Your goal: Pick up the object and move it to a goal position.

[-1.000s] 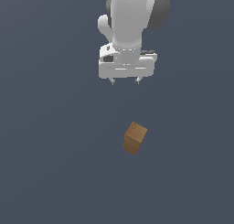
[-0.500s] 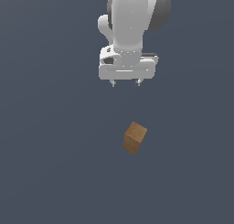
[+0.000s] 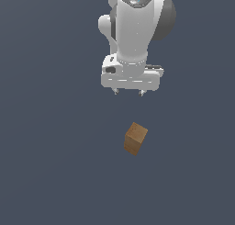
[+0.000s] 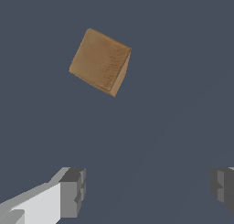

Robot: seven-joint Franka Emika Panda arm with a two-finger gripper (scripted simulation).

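I see the white hand (image 3: 128,92) hanging above the dark grey tabletop (image 3: 50,164) with its 2 fingers (image 4: 72,192) spread wide and nothing between them. The brown wooden cube (image 3: 136,138) sits on the tabletop apart from the hand, turned at an angle to the fingers. In the wrist view the cube (image 4: 100,61) lies clear of both fingertips.

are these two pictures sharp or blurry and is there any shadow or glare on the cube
Exterior view: soft and slightly blurred, flat even light, no cast shadow under the cube, no glare. Wrist view: crisper; the cube's broad face is evenly lit, its narrow side paler, no glare; the gripper fingertips look sharp too.
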